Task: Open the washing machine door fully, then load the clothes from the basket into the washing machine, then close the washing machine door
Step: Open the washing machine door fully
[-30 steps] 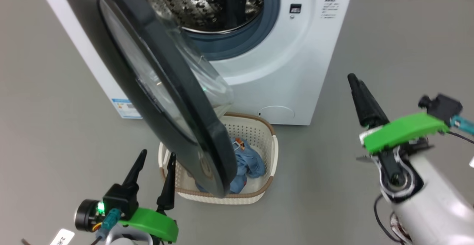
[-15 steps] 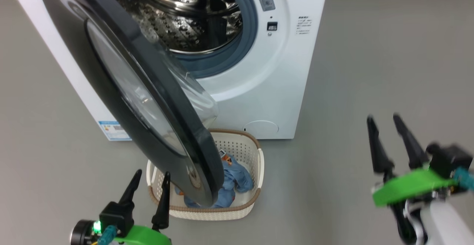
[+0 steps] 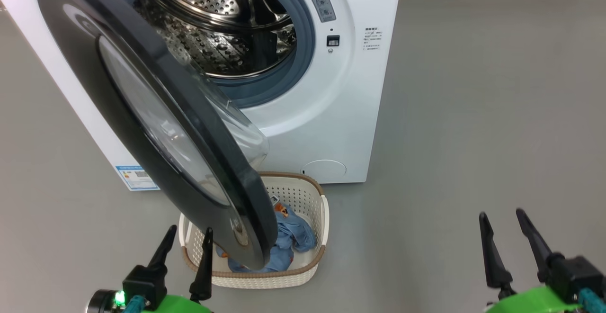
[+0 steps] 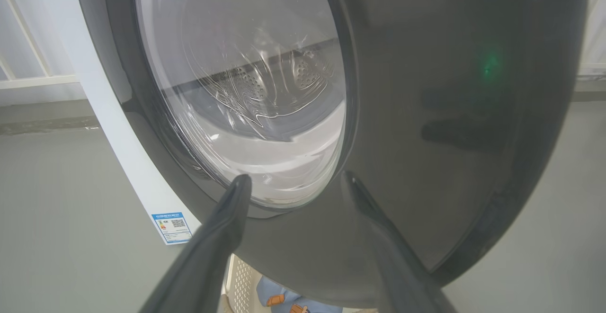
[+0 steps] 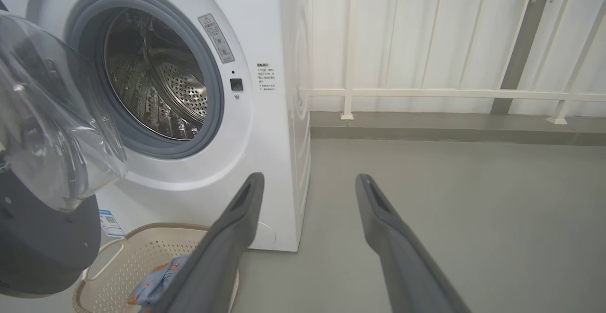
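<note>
The washing machine (image 3: 341,114) stands on the grey floor (image 3: 473,114) with its round black washing machine door (image 3: 85,67) swung out on the robot's left side. The door stands at an angle to the front, so the perforated steel drum (image 3: 213,33) and grey gasket (image 3: 303,43) are plain to see. The door's bulging glass window (image 3: 244,135) faces back toward the opening. On the floor just in front of the machine sits the basket (image 3: 318,218), with the door's lower edge hanging over its left part. The clothes (image 3: 293,237), a light blue bundle with an orange-brown patch, lie inside the basket, partly hidden behind the door's rim. The left gripper (image 3: 189,229) hangs low by the basket's near left corner, its two dark fingers apart with nothing between them. It is aimed at the door's glossy outer face, though I cannot tell whether it touches. The right gripper (image 3: 501,213) is well off to the right over bare floor, fingers likewise spread and holding nothing. A blue label sticker (image 3: 136,178) and a round white flap (image 3: 324,168) sit low on the machine, and a white railing (image 5: 426,93) runs behind it.
</note>
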### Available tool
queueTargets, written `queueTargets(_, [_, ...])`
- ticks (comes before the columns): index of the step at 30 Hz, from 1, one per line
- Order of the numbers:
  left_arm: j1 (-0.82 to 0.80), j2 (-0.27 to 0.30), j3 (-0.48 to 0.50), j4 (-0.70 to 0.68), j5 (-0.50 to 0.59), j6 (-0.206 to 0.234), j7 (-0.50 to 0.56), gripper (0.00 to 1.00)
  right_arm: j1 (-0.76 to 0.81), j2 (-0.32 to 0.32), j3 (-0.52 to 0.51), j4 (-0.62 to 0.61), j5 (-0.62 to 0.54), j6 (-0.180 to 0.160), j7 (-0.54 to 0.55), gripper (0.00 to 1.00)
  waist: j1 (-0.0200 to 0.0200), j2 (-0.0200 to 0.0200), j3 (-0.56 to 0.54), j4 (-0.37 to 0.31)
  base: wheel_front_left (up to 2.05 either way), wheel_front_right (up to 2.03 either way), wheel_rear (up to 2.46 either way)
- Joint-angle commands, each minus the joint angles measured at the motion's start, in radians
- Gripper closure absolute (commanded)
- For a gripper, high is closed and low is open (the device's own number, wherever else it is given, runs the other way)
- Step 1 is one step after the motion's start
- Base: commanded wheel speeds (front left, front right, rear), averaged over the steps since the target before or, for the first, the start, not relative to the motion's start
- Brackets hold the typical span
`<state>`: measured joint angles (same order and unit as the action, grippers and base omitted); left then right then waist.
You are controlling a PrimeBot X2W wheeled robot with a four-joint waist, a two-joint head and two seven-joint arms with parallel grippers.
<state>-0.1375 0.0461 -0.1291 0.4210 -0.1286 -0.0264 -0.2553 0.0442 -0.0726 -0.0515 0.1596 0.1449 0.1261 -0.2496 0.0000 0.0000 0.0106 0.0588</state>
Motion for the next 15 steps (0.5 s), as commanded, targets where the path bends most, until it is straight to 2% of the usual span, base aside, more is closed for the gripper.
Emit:
queueTargets(1, [-0.016, 0.015, 0.031, -0.022, 0.011, -0.001, -0.006, 0.00, 0.009, -0.003, 0.009, -0.038, -0.029, 0.005, -0.010, 0.00, 0.0000, 0.0000, -0.002, 0.003, 0.00, 0.00, 0.00])
queueTargets(15, [-0.021, 0.011, 0.038, -0.025, 0.007, 0.002, -0.006, 0.00, 0.047, 0.018, 0.003, -0.065, -0.052, 0.005, 0.012, 0.00, 0.0000, 0.0000, 0.005, 0.001, 0.00, 0.00, 0.00])
